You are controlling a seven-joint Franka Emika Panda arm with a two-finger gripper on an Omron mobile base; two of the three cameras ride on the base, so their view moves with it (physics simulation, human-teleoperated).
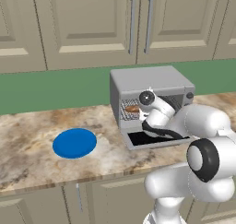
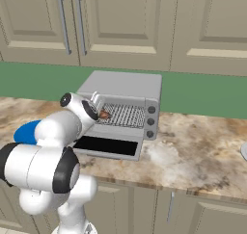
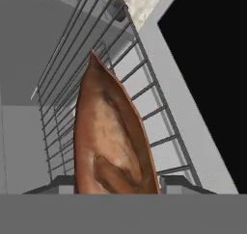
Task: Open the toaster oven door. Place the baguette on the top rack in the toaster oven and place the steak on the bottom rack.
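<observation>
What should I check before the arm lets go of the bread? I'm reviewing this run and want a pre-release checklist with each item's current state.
1. Toaster oven door folded down flat in front of the toaster oven: ok.
2. Baguette between the fingers of the gripper, tip pointing into the oven: ok.
3. Baguette above a wire rack, bars visible below it: ok.
4. That rack is the top rack rather than the lower one: cannot tell.
5. Baguette resting fully on the bars: cannot tell; its near end is at the fingers.
6. Steak location for the following step: cannot tell.
</observation>
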